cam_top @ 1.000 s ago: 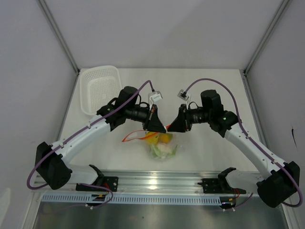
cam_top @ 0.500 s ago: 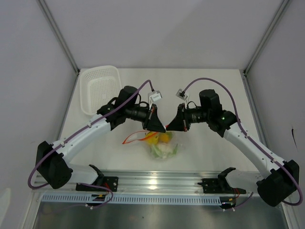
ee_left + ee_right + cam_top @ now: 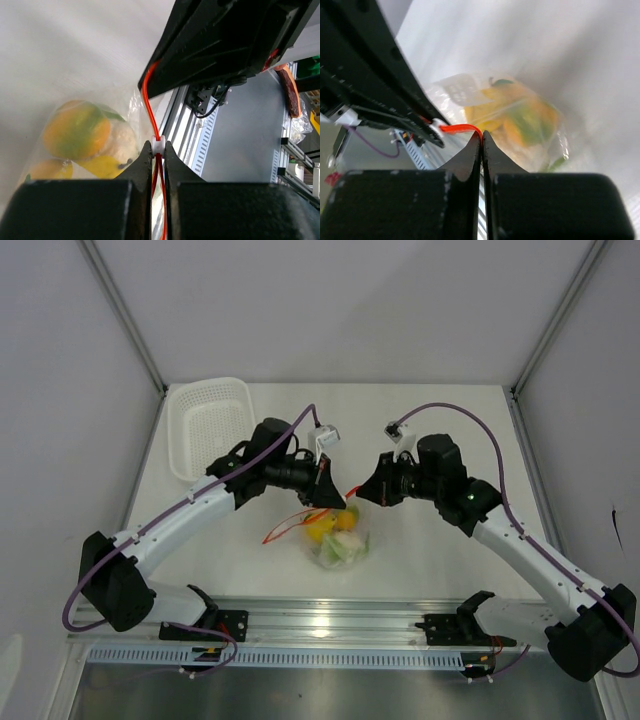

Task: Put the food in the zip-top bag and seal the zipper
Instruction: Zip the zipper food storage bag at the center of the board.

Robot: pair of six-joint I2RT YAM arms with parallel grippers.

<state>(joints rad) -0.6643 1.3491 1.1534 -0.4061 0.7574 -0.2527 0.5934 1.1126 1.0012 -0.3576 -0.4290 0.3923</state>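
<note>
- Pinching the zipper [image 3: 149, 107], your left fingers [image 3: 149, 157] are pressed together on the orange-red strip, which runs down between their tips. A small white slider [image 3: 158, 145] sits right at the tips.
- Your right fingers [image 3: 476, 150] are closed tight too. Their very tips nip the strip where it comes across from the left.
- From above, the two sets of fingers meet almost tip to tip over the middle of the worktop [image 3: 450, 430].
- The zip-top bag [image 3: 350, 550] sits just below them, and a loose loop of the strip trails off to its left. You cannot tell whether the bag rests on the worktop or hangs.
- The food [image 3: 332, 536] is inside the bag — orange, yellow, green and white pieces bunched together.
- A white mesh basket [image 3: 210, 425] stands at the far left, well apart.
</note>
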